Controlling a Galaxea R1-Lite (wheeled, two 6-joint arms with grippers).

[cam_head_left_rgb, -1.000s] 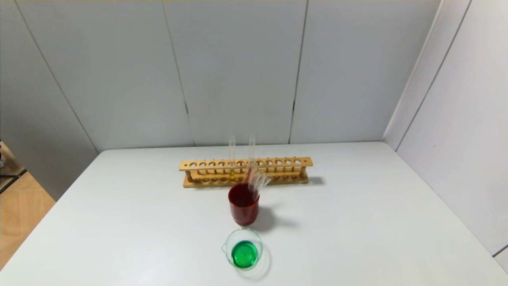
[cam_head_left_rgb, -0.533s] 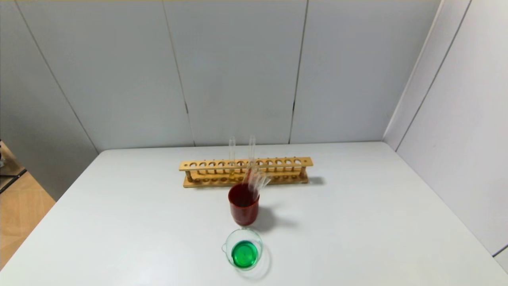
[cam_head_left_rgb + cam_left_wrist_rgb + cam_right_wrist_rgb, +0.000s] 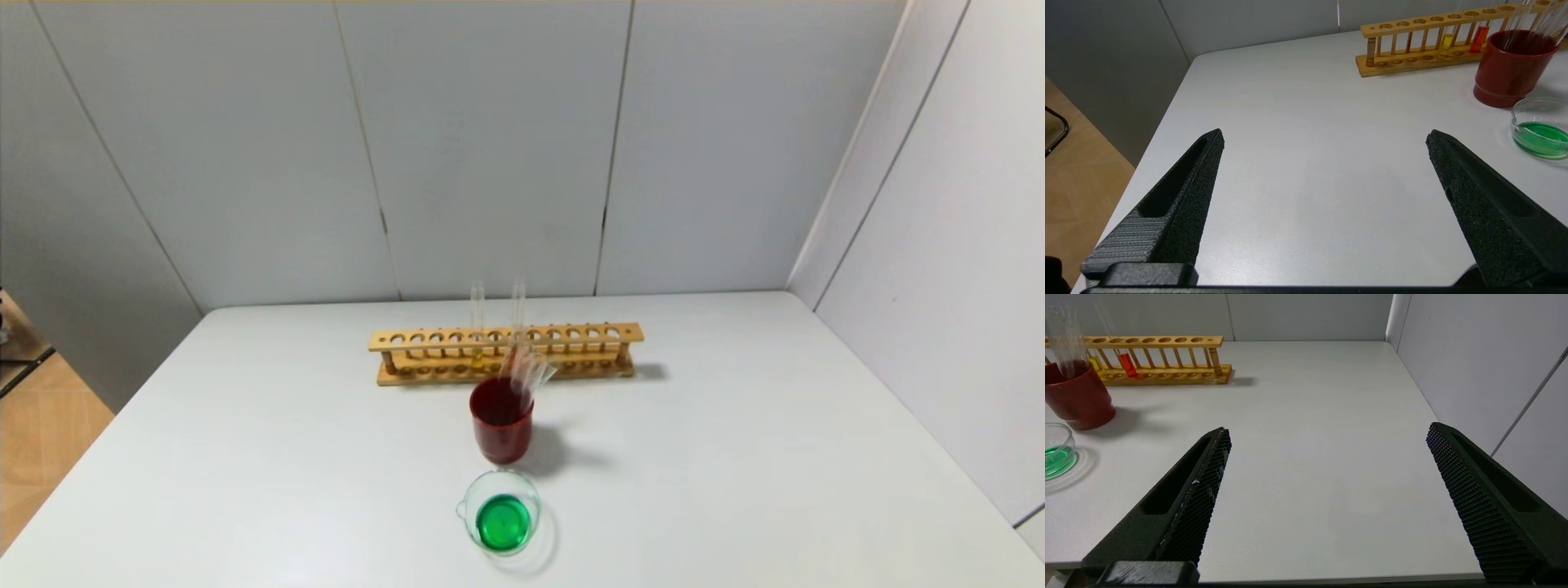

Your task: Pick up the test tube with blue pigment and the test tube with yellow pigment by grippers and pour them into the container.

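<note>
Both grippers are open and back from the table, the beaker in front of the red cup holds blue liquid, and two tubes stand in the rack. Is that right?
One thing is off: the liquid in the beaker is green, not blue, as the head view shows. The rest holds: the left gripper and right gripper are open and back from the table, the beaker sits in front of the red cup, and two tubes stand in the rack.

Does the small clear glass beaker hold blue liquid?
No, the small clear glass beaker on the white table holds bright green liquid.
</note>
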